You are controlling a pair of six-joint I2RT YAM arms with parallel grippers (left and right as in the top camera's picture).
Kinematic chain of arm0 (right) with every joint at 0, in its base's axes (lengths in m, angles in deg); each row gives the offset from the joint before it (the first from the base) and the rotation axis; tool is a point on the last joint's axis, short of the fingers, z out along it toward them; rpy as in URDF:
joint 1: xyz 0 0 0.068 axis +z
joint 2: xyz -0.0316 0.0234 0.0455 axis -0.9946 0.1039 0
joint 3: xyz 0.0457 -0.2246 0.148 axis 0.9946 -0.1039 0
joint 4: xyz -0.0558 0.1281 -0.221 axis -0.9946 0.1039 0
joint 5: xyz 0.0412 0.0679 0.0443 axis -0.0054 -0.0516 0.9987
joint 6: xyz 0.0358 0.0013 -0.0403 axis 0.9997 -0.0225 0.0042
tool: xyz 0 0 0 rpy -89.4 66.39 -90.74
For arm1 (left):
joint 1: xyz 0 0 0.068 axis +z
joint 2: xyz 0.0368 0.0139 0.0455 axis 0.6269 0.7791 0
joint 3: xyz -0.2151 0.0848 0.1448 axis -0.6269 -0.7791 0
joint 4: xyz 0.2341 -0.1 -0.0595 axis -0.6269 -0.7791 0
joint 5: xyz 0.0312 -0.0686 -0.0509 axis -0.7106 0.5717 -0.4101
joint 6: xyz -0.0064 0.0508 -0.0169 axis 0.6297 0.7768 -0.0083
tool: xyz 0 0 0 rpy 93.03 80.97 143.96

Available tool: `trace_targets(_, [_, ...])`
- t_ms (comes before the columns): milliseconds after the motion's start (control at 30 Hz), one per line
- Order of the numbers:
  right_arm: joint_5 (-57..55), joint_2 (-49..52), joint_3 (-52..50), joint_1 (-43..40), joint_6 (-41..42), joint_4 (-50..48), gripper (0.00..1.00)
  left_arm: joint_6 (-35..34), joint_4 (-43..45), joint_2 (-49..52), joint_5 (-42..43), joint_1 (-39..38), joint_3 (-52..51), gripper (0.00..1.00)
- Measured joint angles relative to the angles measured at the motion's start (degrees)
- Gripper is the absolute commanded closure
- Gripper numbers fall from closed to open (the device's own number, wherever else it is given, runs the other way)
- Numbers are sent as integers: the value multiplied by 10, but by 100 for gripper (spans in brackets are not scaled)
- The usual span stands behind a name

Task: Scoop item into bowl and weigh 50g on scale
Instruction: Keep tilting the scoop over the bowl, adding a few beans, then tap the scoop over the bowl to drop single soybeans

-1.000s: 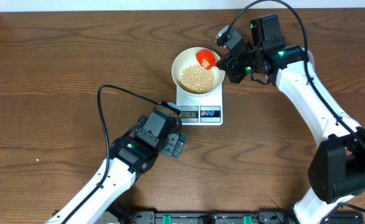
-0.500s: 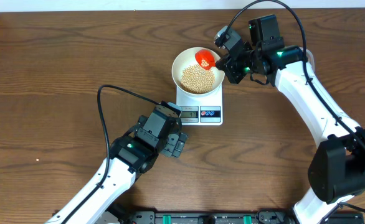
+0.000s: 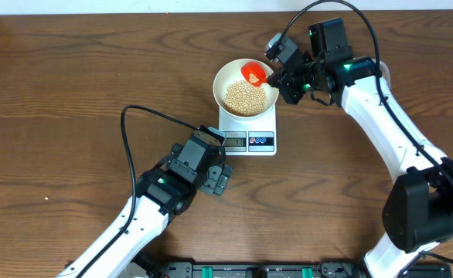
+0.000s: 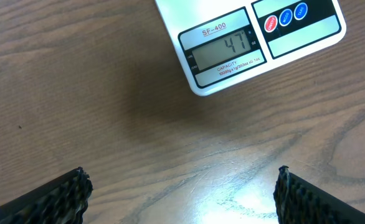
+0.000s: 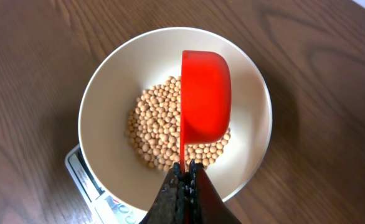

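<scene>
Since the earlier overhead frame the red scoop (image 3: 250, 72) has hardly moved over the bowl; the left arm has not shifted. The right gripper (image 5: 184, 179) is clamped tight on the scoop's thin handle at the bottom centre of its wrist view, and the handle runs straight up the frame to the cup (image 5: 205, 93). The cup seems rolled onto its side, open face to the left. From above, a few tan specks show in it, though how many is hard to tell. Directly under the scoop lies the heap of beans (image 5: 161, 134) in the white bowl (image 5: 98, 93), which sits on the scale (image 3: 248, 133) at upper centre of the overhead view. The scoop is apart from the heap, so any beans tipped out should land inside the rim. The left gripper (image 4: 182, 202) hangs with its fingers wide apart and empty over bare table (image 4: 108, 124), just below and left of the scale. Its camera catches the display (image 4: 227, 50) reading 47, so probably only a few more beans are wanted, and the right arm is the one placed to add them.
</scene>
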Motion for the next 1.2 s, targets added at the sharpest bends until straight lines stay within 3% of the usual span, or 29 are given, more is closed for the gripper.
trace_targets(1200, [0,0,0,0,-90,-10,99,0,0,0,0,0,0,4])
